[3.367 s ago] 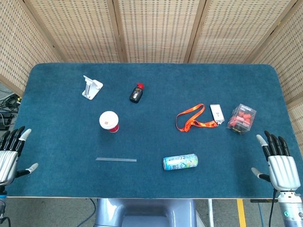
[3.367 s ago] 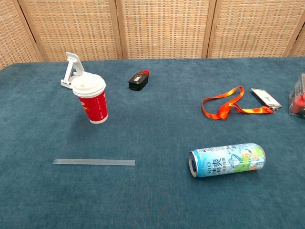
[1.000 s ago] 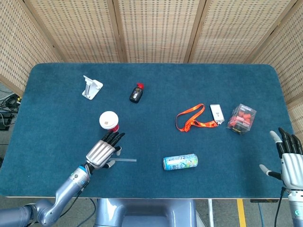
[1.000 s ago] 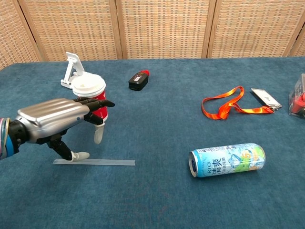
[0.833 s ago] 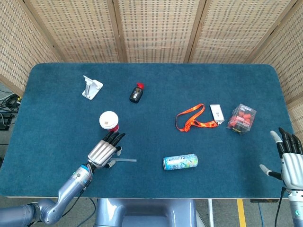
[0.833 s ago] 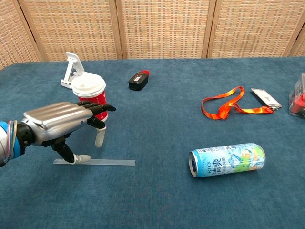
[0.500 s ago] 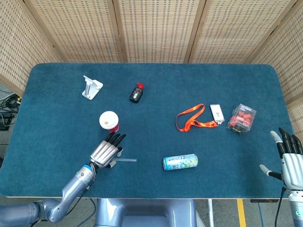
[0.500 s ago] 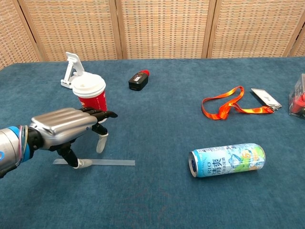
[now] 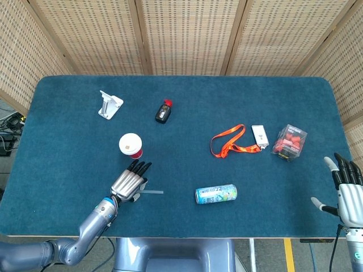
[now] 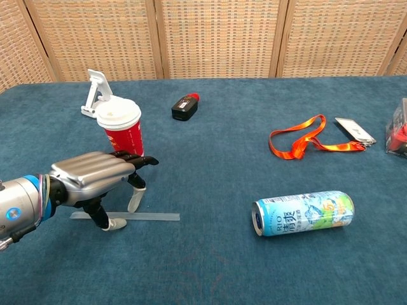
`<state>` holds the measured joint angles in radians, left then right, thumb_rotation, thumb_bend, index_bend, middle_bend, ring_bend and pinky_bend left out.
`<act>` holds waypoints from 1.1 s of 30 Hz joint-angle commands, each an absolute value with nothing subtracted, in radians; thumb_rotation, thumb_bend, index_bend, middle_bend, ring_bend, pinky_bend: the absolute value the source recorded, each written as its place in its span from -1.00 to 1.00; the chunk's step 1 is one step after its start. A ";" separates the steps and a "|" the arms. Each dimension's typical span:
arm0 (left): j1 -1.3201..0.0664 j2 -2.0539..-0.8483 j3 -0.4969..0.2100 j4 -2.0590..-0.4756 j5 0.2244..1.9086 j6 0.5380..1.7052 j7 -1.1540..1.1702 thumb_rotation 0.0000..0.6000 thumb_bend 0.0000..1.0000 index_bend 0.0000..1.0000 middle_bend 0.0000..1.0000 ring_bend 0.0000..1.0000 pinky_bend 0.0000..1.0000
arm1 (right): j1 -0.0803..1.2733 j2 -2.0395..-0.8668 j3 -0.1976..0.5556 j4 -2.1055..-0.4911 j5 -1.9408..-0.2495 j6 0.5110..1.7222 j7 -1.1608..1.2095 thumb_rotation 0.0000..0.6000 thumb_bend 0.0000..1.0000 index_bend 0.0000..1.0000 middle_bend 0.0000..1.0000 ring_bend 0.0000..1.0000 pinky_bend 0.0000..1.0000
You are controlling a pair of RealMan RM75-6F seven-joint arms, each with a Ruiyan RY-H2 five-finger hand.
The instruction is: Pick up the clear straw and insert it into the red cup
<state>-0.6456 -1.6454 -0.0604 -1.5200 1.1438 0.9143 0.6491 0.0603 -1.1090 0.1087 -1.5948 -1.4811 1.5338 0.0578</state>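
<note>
The left hand (image 9: 128, 185) covers the straw's (image 9: 152, 192) left end, just below the cup (image 9: 131, 145).

cup (image 10: 122, 131): on the counter (image 9: 187, 102), behind my left hand (image 10: 95, 175)
straw (image 10: 152, 216): flat, under my left fingers (image 10: 133, 202)
can (image 10: 303, 213): on its side, right of the straw
lanyard (image 9: 229, 144): behind the can
right hand (image 9: 348, 197): above the counter's front right corner

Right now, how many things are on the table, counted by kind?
Cups: 1, the red cup
Straws: 1, the straw
Cans: 1
Lanyards: 1
White stands: 1
Small black bottles: 1
Clear boxes: 1
Total: 7
</note>
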 commanded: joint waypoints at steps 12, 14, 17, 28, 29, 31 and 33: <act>-0.665 -1.650 -0.045 -1.513 1.088 0.936 0.697 1.00 -0.36 0.12 -1.00 -1.00 -1.00 | 0.060 -1.108 0.107 -1.597 -1.484 1.533 0.062 1.00 -0.86 -0.74 -1.00 -1.00 -1.00; -0.668 -1.650 -0.042 -1.515 1.085 0.937 0.699 1.00 -0.27 0.14 -1.00 -1.00 -1.00 | 0.060 -1.107 0.108 -1.597 -1.483 1.533 0.063 1.00 -0.87 -0.74 -1.00 -1.00 -1.00; -0.670 -1.651 -0.038 -1.519 1.078 0.938 0.702 1.00 -0.17 0.18 -1.00 -1.00 -1.00 | 0.060 -1.107 0.108 -1.598 -1.485 1.535 0.065 1.00 -0.86 -0.74 -1.00 -1.00 -1.00; -0.672 -1.614 -0.054 -1.575 1.111 0.983 0.661 1.00 -0.17 0.22 -1.00 -1.00 -1.00 | 0.058 -1.107 0.109 -1.596 -1.490 1.542 0.072 1.00 -0.86 -0.74 -1.00 -1.00 -1.00; -0.673 -1.599 -0.061 -1.593 1.121 0.990 0.647 1.00 -0.17 0.22 -1.00 -1.00 -1.00 | 0.057 -1.106 0.108 -1.597 -1.491 1.543 0.072 1.00 -0.86 -0.74 -1.00 -1.00 -1.00; -0.676 -1.570 -0.077 -1.626 1.147 1.009 0.632 1.00 -0.17 0.22 -1.00 -1.00 -1.00 | 0.056 -1.105 0.107 -1.601 -1.498 1.549 0.072 1.00 -0.86 -0.74 -1.00 -1.00 -1.00; -0.678 -1.544 -0.087 -1.658 1.163 1.021 0.620 1.00 -0.17 0.22 -1.00 -1.00 -1.00 | 0.055 -1.104 0.106 -1.604 -1.505 1.555 0.069 1.00 -0.86 -0.73 -1.00 -1.00 -1.00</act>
